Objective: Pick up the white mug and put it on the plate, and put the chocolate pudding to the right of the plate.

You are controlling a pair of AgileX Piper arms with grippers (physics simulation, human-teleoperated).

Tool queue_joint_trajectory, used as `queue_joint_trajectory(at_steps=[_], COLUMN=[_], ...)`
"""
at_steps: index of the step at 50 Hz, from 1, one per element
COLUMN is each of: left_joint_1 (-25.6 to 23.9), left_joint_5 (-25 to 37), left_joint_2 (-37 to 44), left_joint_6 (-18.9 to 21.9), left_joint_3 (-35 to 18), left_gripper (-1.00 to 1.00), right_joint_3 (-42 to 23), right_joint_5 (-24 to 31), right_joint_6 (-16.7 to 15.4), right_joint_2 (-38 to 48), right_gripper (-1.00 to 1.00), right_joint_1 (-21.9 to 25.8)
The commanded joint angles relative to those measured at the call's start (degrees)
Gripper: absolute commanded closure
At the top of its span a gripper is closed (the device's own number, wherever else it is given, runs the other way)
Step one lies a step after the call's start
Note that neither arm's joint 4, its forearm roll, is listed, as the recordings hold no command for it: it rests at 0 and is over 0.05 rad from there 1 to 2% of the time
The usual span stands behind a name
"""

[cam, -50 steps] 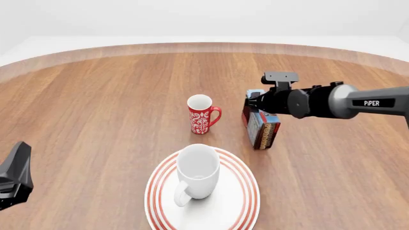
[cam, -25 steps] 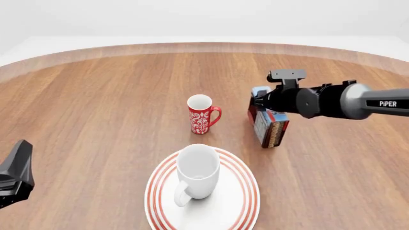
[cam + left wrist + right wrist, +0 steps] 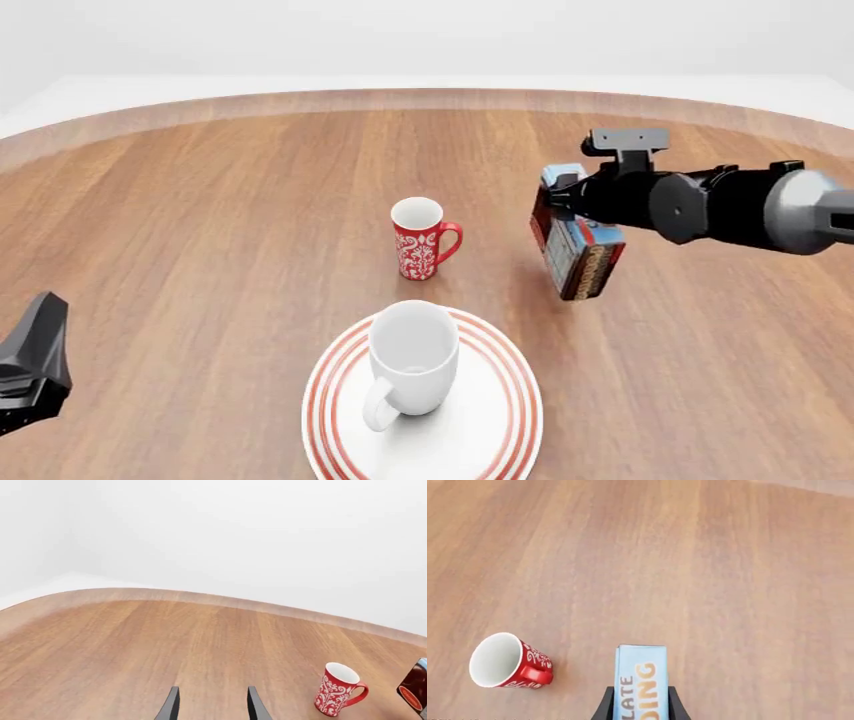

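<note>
White mug (image 3: 412, 360) already stands on plate (image 3: 514, 420) near the table's near edge. Right end effector (image 3: 577, 215) is clamped on the pudding carton (image 3: 582, 258), lifted toward the right edge. Left end effector (image 3: 212, 707) is parted, empty. Risks: thin side grip slips, or a tilted release tips the carton onto the plate rim or bumps the red mug (image 3: 422, 240).

White mug (image 3: 412, 358) upright on red-ringed plate (image 3: 501, 430), chocolate pudding (image 3: 583, 253) tilted, right of it
</note>
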Motion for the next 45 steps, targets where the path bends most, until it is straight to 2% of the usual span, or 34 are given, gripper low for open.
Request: queue_joint_trajectory(at_steps=[1,45], left_joint_1=[0.0,-0.4], left_joint_5=[0.4,2.3], left_joint_2=[-0.4,-2.2], left_joint_6=[0.1,0.6], left_joint_3=[0.0,0.0], left_gripper=[-1.0,-1.0], right_joint_3=[2.9,17.3], right_joint_5=[0.2,-0.2], right_joint_6=[1.4,0.4], right_joint_2=[-5.2,-20.9], right_gripper=[1.0,1.0], right_joint_1=[-0.9,-4.5])
